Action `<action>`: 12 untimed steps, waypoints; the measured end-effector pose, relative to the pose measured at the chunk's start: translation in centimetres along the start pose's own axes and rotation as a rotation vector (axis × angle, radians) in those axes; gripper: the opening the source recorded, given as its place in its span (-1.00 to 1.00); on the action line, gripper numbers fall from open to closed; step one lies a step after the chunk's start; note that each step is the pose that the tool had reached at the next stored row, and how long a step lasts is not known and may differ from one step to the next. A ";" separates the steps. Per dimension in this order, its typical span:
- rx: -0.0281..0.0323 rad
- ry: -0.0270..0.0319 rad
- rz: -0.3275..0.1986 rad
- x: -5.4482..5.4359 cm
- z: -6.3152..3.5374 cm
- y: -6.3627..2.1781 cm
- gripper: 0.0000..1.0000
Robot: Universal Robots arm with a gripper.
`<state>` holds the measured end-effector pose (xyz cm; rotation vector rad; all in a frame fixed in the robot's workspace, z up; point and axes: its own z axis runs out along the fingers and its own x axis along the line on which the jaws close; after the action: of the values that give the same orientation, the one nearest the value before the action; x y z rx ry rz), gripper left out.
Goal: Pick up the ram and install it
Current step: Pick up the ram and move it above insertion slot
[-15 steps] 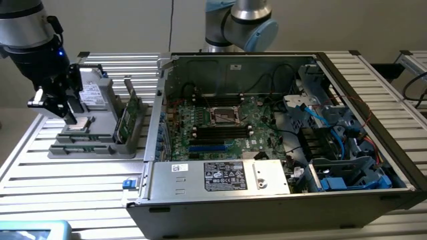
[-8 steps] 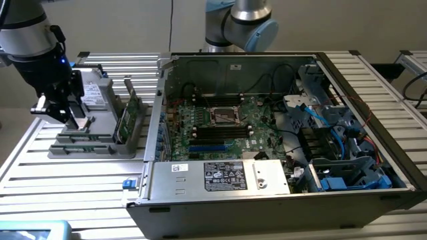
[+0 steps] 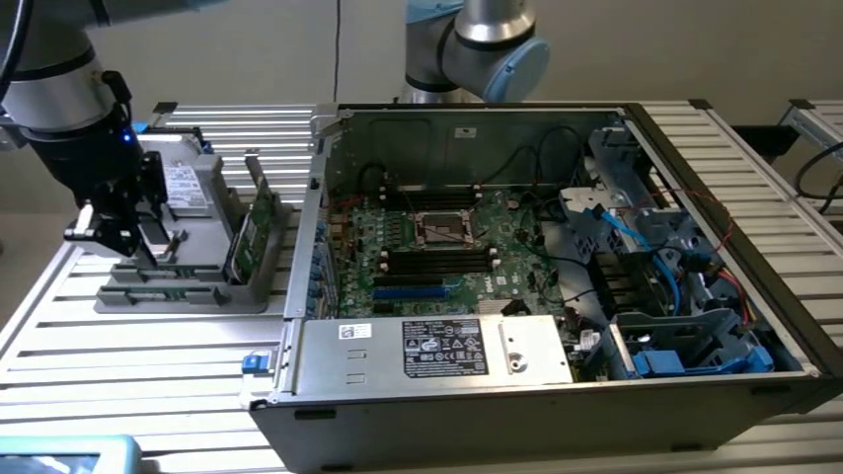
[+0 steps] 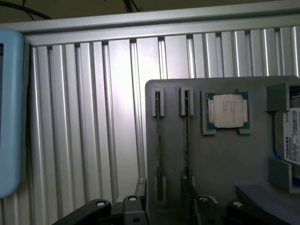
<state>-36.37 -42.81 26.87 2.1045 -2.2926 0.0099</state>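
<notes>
Gripper (image 3: 128, 242): fingers partly open and empty, hanging over the gray holder (image 3: 145, 296) toward the exterior view's left, near the ram but apart from it.
Ram (image 3: 244, 247): stands on its long edge in a holder slot, just to the exterior view's left of the computer case (image 3: 527, 420). It probably stands upright so the fingers can close on its flat faces from above.
Second stick (image 3: 268, 205): stands in a parallel slot just beyond.
Holder's other parts: a processor (image 4: 227, 111) and a drive (image 4: 293, 140), each in its own recess, likely to fix their positions.
Case: lies open, so the motherboard (image 3: 495, 262) faces up.
Memory slots (image 3: 435, 259): run across the board's middle; whether they are filled, I cannot tell.
Progress: the ram is not yet lifted.
</notes>
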 end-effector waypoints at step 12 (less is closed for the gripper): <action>0.0066 -0.0001 -0.020 0.8 1.83 1.01 -0.16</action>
<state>-37.47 -43.58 25.07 2.1302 -2.2749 0.0170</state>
